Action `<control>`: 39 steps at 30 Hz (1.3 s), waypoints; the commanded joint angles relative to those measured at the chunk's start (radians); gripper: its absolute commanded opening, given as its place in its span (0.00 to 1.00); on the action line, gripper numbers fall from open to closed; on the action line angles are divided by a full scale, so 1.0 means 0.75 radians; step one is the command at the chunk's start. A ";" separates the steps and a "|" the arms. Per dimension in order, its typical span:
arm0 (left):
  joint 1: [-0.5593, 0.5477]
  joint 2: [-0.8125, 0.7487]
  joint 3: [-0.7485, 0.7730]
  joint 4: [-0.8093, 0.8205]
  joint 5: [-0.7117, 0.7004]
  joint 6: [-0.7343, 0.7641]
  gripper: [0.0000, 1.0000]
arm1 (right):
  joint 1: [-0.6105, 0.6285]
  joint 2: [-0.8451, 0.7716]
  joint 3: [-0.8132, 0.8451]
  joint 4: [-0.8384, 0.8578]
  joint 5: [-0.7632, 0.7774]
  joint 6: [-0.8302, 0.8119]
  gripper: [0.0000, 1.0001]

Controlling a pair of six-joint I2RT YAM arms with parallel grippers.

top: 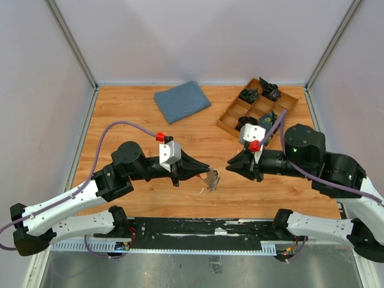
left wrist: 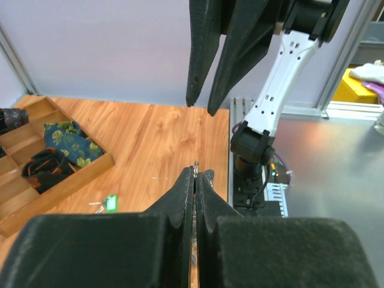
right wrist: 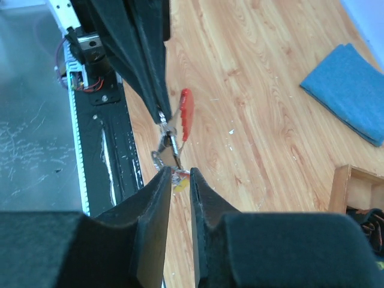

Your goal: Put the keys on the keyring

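Wood table (top: 144, 129): keys (top: 212, 181) hang from L hand (top: 209, 170).

My overhead view looks down from above and behind both arm bases (top: 118, 217) onto the whole orange-brown wooden plank surface (top: 198, 129). Each wrist camera peers close along its own black two-finger claw. The left claw (left wrist: 196, 173) faces the right claw (right wrist: 179, 174), so both share the gap between them, seen also from overhead.
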 commanded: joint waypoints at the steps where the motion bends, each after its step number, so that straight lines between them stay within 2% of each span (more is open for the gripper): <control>1: -0.009 -0.076 -0.062 0.266 0.014 -0.116 0.01 | -0.009 -0.089 -0.131 0.212 0.112 0.086 0.20; 6: -0.009 -0.097 -0.086 0.333 0.023 -0.159 0.01 | -0.009 -0.100 -0.208 0.229 0.109 0.092 0.28; 12: -0.009 -0.093 -0.086 0.340 0.007 -0.160 0.00 | -0.008 -0.073 -0.245 0.309 -0.048 0.115 0.37; 25: -0.009 -0.073 -0.084 0.351 -0.008 -0.156 0.01 | 0.016 -0.036 -0.304 0.482 -0.241 0.209 0.48; 32: -0.009 -0.079 -0.080 0.357 -0.006 -0.155 0.01 | 0.021 -0.058 -0.305 0.431 -0.142 0.165 0.50; 39: -0.009 -0.083 -0.076 0.363 0.008 -0.158 0.01 | 0.021 -0.154 -0.315 0.377 0.071 0.112 0.41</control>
